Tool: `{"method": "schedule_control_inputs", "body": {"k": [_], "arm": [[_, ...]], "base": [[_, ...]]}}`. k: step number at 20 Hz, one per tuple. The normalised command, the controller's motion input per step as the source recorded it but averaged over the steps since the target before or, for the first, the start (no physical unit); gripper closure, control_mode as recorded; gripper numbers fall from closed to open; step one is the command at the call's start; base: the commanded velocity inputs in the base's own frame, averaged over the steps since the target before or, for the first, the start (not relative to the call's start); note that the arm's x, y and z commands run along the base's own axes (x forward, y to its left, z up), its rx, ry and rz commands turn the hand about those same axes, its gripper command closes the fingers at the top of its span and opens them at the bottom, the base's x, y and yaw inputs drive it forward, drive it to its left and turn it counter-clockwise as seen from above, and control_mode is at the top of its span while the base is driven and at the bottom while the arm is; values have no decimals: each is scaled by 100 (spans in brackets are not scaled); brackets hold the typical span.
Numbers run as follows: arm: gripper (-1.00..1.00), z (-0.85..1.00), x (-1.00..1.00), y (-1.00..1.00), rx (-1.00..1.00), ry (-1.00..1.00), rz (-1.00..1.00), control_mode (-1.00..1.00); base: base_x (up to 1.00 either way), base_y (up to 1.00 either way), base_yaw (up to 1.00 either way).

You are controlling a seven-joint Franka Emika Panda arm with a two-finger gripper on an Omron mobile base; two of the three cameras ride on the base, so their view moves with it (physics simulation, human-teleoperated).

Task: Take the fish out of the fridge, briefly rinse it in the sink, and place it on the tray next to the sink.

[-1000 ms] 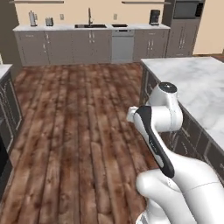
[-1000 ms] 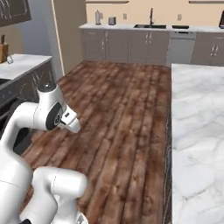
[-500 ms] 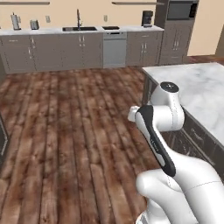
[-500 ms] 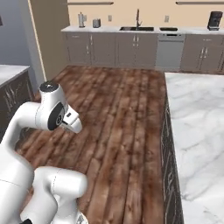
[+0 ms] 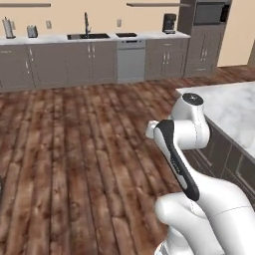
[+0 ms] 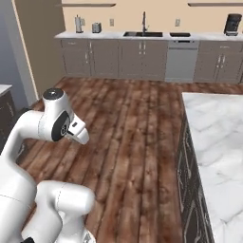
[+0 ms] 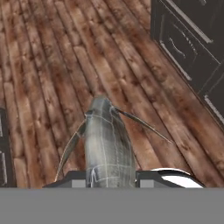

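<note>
The fish (image 7: 106,144) is held in the gripper (image 7: 109,178), whose jaws are clenched on its body from both sides, with the head and thin fins jutting out ahead of the fingertips. It is judged light, smooth and probably slippery, and the slender fins are judged fragile; the thick middle of the body, where the hold sits, is judged the safest place to take it. Below and ahead of the gripper mostly wooden floor (image 7: 52,65) is seen, so open room is ample. Dark cabinet fronts (image 7: 192,48) lie off to one side. The sink (image 5: 88,36) is set in the far counter, well apart from the gripper, and the marble island edge (image 6: 190,123) is to be cleared on the way.
</note>
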Motion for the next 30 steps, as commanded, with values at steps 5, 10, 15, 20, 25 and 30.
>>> {"method": "schedule_control_inputs", "body": {"k": [5,10,15,20,25,30], "arm": [[100,0,0,0,0,0,0,100],[100,0,0,0,0,0,0,100],[100,0,0,0,0,0,0,100],[100,0,0,0,0,0,0,100],[100,0,0,0,0,0,0,100],[100,0,0,0,0,0,0,100]], "base": [[100,0,-2],[100,0,-1],[100,1,0],[100,0,0],[100,0,0],[100,0,-2]]}}
